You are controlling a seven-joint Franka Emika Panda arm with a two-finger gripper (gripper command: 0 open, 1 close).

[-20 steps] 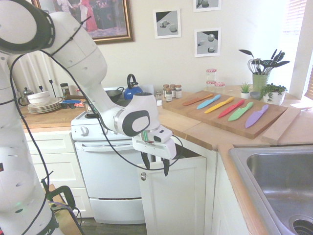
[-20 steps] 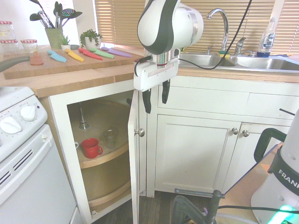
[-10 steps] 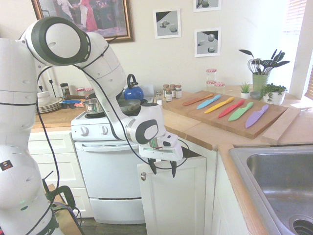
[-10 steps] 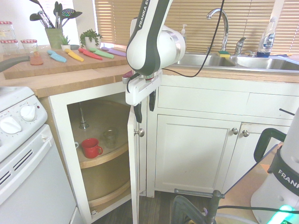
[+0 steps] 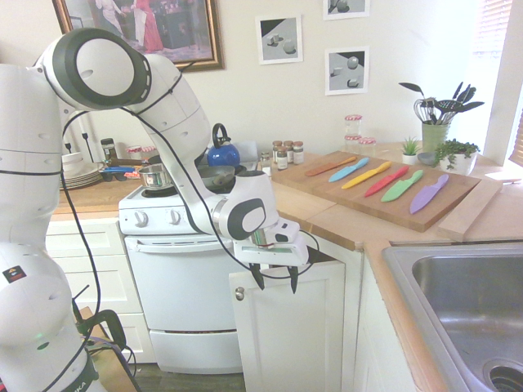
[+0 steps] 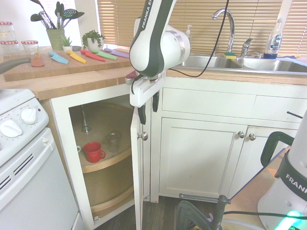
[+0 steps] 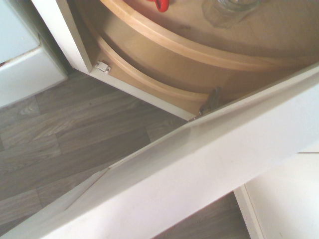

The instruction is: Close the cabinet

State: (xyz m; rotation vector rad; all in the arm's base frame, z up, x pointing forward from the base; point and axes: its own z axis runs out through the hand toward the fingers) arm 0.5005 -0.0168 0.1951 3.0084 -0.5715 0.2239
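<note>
We find the cabinet [image 6: 103, 158] under the wooden surface [image 6: 72, 79], beside the oven [image 6: 29, 158]. Its door [image 6: 137, 163] stands wide open, edge-on to the second exterior camera, long axis vertical, free edge pointing out into the room. We judge it stiff, light and hinge-guided: a push on the outer face near the knob [image 6: 143, 136] should do. The claw [image 6: 146, 106] hangs just above the door's top edge, released, holding nothing.
</note>
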